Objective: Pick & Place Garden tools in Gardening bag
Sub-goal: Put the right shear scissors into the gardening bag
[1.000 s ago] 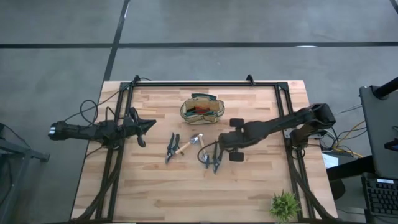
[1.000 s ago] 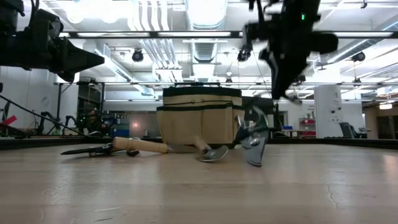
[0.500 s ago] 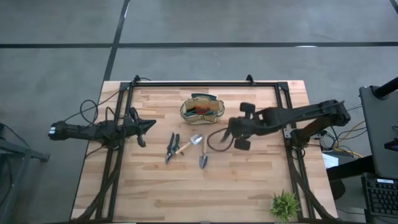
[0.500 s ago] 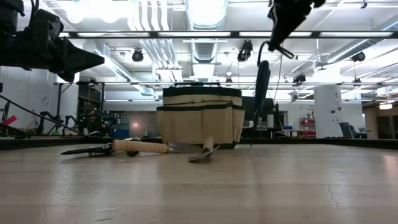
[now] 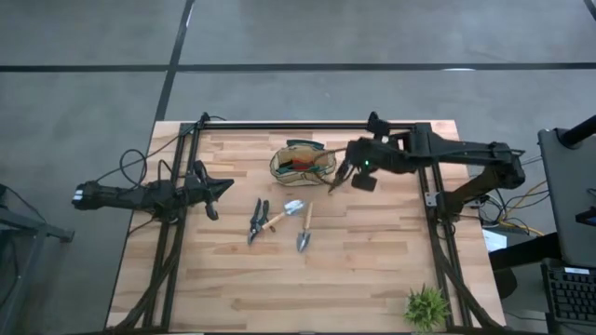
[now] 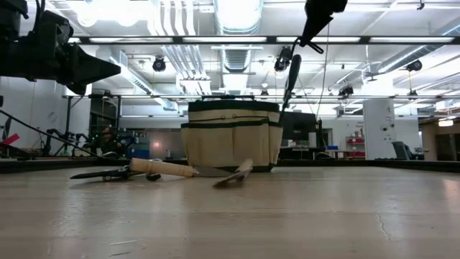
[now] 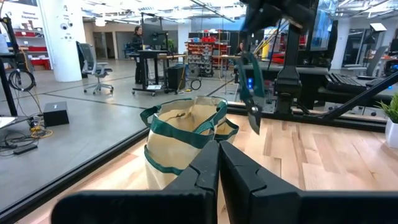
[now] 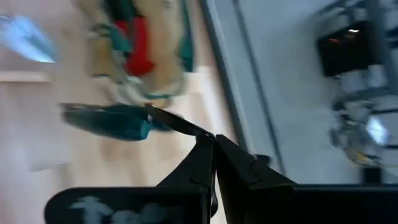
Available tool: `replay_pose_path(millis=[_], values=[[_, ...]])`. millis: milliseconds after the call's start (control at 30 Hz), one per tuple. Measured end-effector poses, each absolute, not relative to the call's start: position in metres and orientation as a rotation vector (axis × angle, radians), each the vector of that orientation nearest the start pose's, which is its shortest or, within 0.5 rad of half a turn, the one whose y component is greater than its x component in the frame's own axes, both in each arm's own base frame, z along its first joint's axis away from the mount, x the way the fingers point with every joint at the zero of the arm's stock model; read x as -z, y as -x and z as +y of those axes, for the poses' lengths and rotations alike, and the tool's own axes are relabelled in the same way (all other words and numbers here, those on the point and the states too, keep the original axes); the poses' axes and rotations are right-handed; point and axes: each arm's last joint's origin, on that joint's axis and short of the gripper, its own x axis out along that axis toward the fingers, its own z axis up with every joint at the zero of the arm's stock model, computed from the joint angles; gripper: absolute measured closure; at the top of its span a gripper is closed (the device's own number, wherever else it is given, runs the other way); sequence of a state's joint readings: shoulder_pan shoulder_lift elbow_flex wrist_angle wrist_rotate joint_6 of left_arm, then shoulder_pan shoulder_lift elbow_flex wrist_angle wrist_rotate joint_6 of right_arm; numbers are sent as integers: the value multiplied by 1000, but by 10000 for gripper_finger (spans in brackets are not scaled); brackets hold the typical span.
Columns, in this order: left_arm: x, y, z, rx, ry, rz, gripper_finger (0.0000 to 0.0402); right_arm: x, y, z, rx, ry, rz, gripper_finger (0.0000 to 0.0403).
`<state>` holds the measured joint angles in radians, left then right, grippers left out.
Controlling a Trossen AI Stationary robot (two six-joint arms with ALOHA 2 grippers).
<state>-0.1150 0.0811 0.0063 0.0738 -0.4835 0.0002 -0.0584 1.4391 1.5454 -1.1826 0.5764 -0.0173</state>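
The tan gardening bag (image 5: 303,164) stands at the table's far middle with a red item (image 5: 300,167) inside. My right gripper (image 5: 348,173) is shut on a green-handled pruning shears (image 5: 336,180), high above the table just right of the bag. The shears hang in the low view (image 6: 291,74) and the left wrist view (image 7: 250,93). A second shears (image 5: 257,220) and two wooden-handled trowels (image 5: 280,216) (image 5: 305,230) lie flat on the table. My left gripper (image 5: 220,190) is shut and empty at the table's left. My right gripper pinches a thin dark part at one end of the shears (image 8: 181,128) between its two fingers. The teal handle (image 8: 109,121) sticks out beyond the fingertips. The shears are lifted clear and hang tilted below the gripper (image 6: 316,16), beside the bag's right rim.
A small green plant (image 5: 426,305) stands at the table's near right corner. A black frame rail (image 5: 298,126) runs along the far edge, with rails down both sides. Bare wood lies in the near half of the table.
My right gripper has risen from the table beside the near trowel and gone toward the far edge, up to the bag's right side. The shears have been lifted clear and now hang from it. The near trowel has stayed on the table, turned slightly.
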Motion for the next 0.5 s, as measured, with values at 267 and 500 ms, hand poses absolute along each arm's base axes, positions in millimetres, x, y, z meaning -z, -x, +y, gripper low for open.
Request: replay_pose_path(millis=[267,500], values=[[-166,-100,2,-369,0,1,384,-381,-261,-66,648,294,1052,394],[-166,-100,2,-369,-1,1,384,-384,-263,-80,622,243,999,394]])
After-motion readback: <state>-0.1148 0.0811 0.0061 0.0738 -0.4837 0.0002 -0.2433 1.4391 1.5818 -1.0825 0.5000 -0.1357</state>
